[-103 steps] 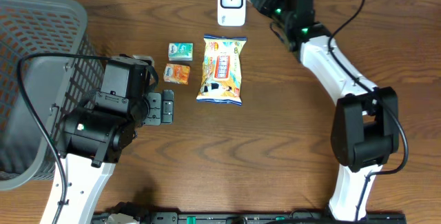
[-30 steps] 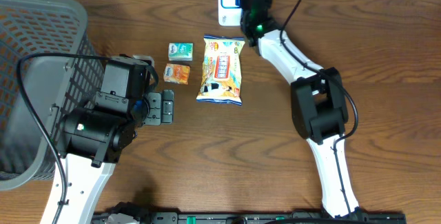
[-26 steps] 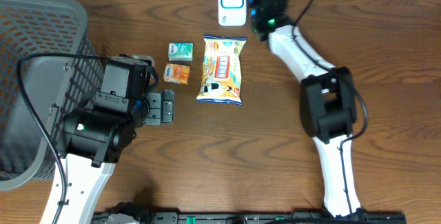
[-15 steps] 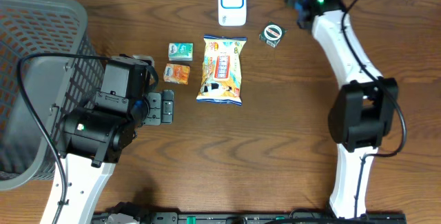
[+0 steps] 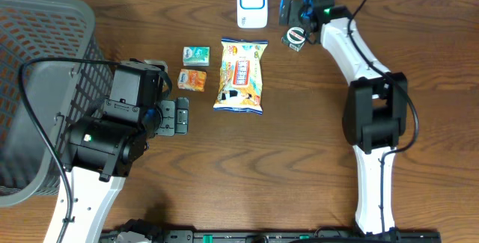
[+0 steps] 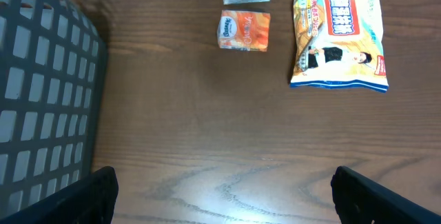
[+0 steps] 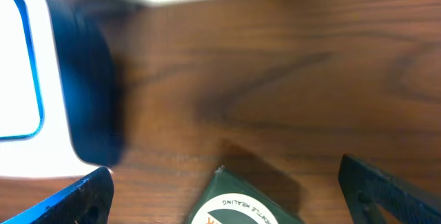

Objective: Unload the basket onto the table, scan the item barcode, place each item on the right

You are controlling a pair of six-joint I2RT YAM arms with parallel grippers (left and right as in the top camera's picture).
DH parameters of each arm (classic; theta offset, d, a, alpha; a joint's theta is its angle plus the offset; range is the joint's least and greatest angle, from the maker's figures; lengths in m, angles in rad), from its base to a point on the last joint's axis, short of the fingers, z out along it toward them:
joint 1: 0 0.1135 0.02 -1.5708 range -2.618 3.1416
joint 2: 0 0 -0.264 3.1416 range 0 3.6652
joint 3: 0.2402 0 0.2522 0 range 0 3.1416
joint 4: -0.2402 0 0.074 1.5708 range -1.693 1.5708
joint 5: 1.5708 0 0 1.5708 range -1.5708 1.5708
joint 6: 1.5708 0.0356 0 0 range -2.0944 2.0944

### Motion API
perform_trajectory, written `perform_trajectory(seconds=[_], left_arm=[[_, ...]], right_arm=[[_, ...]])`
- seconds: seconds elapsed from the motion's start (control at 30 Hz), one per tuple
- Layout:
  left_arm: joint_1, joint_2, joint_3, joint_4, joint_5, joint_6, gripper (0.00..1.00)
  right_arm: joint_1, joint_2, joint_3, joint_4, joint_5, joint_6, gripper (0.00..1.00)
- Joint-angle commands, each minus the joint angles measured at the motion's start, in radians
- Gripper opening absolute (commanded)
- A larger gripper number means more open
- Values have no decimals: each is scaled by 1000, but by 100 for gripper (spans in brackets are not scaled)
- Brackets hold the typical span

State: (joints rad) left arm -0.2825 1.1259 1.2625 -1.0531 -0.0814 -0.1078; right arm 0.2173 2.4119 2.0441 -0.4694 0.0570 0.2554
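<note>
A grey mesh basket [image 5: 45, 19] is sitting at the far left of the wooden surface [image 5: 262, 168]. The overhead view is taking in most of it, while the left wrist view is catching only a strip of its gridded wall. Just to its right the left hand [image 5: 174, 117] is hovering with its fingers spread apart and nothing between them. Its own camera is showing two dark fingertips [image 6: 96, 196] in the bottom corners.

Ahead of it, a green packet [image 5: 196, 54], an orange packet [image 5: 193, 79] and a yellow snack bag [image 5: 241, 75] are lying close together, larger in the left wrist view. The white scanner [image 5: 252, 2] is standing at the far edge and is falling outside that view.

Just right of the scanner, the small dark green item [image 5: 297, 37] is lying on the surface. The right hand [image 5: 298, 19] is hanging over it, fingers wide apart. Its camera is showing the item low between the fingertips, touching neither, with the scanner blurred at the left.
</note>
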Motion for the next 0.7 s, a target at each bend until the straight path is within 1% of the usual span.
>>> perform_trajectory(seconds=[0.0, 0.1, 0.2, 0.27, 0.43, 0.67], left_arm=[[0, 4, 13, -5, -6, 1, 98], [0, 4, 13, -5, -6, 1, 98], [0, 4, 13, -5, -6, 1, 98], [0, 4, 13, -5, -6, 1, 98], [0, 4, 13, -5, -6, 1, 98], [0, 4, 13, -5, -6, 1, 98]], right_arm=[[-3, 24, 3, -7, -12, -205, 99], [-16, 26, 3, -23, -34, -317, 99], [-25, 26, 3, -43, -100, -449, 99], [-29, 26, 3, -67, -157, -500, 99], [-29, 30, -2, -100, -260, -537, 99], [-29, 31, -41, -92, -265, -620, 99]])
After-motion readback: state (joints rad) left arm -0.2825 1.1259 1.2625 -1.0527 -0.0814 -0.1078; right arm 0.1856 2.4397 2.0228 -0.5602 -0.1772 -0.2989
